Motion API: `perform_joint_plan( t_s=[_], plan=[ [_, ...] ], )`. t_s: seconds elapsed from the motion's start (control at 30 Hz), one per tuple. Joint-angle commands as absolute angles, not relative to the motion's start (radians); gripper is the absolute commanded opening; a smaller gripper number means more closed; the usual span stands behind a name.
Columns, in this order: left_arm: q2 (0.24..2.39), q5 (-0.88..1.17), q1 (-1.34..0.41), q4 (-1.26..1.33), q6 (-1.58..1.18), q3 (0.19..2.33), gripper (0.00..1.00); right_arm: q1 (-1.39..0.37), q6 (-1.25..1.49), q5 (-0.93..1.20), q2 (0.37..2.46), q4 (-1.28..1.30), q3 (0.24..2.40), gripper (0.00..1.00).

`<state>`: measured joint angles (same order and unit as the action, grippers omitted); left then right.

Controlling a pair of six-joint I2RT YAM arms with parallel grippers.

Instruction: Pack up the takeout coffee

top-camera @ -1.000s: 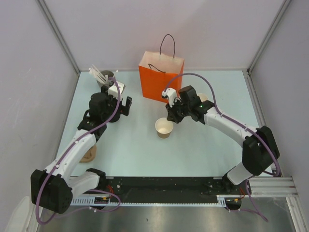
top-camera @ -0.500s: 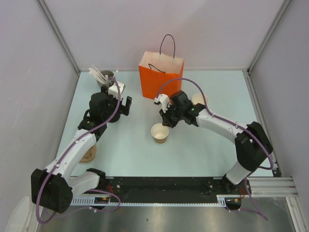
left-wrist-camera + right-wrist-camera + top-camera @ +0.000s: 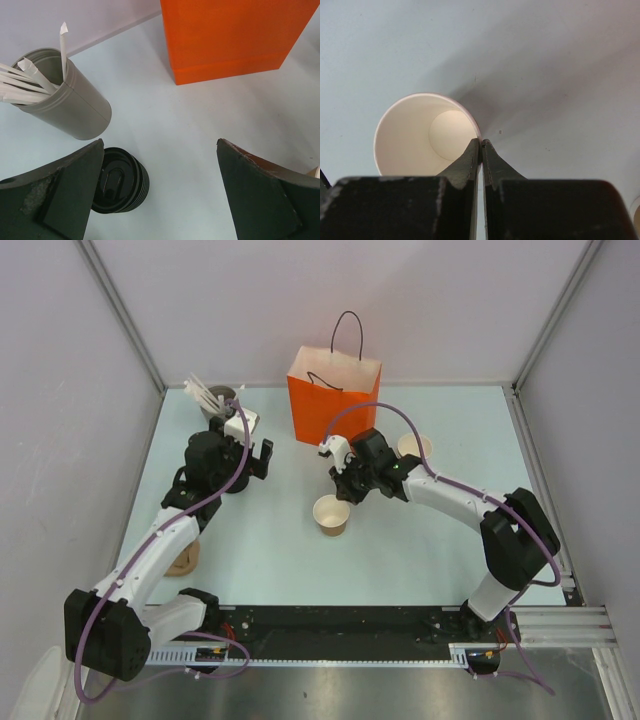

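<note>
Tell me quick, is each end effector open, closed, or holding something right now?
Left end effector: open, holding nothing.
Right end effector: closed, pinching the rim of the paper cup.

Grey-white walls, pale blue tabletop, corner posts possibly aluminium.

We lose the paper cup's near rim behind the right gripper; the black lid stack sits partly hidden behind the left gripper.
</note>
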<state>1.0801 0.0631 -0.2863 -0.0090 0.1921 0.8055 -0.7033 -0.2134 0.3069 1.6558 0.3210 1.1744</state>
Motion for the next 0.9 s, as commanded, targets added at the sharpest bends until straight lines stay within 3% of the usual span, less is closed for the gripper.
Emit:
perform_joint_plan(
  t_s=[0.0,0.5,0.87],
  plan=[
    [1.080,0.071,-0.278,0.032,0.192,0.799,1.00,-0.706,-0.210,0.299,1.658,0.284,1.170,0.00],
    [1.081,0.075,-0.278,0.032,0.193,0.799,0.99,-0.719,-0.239,0.304,1.661,0.299,1.170,0.05],
    [1.077,0.075,-0.278,0.032,0.192,0.799,0.99,-0.719,-0.255,0.299,1.661,0.304,1.170,0.17]
  ],
)
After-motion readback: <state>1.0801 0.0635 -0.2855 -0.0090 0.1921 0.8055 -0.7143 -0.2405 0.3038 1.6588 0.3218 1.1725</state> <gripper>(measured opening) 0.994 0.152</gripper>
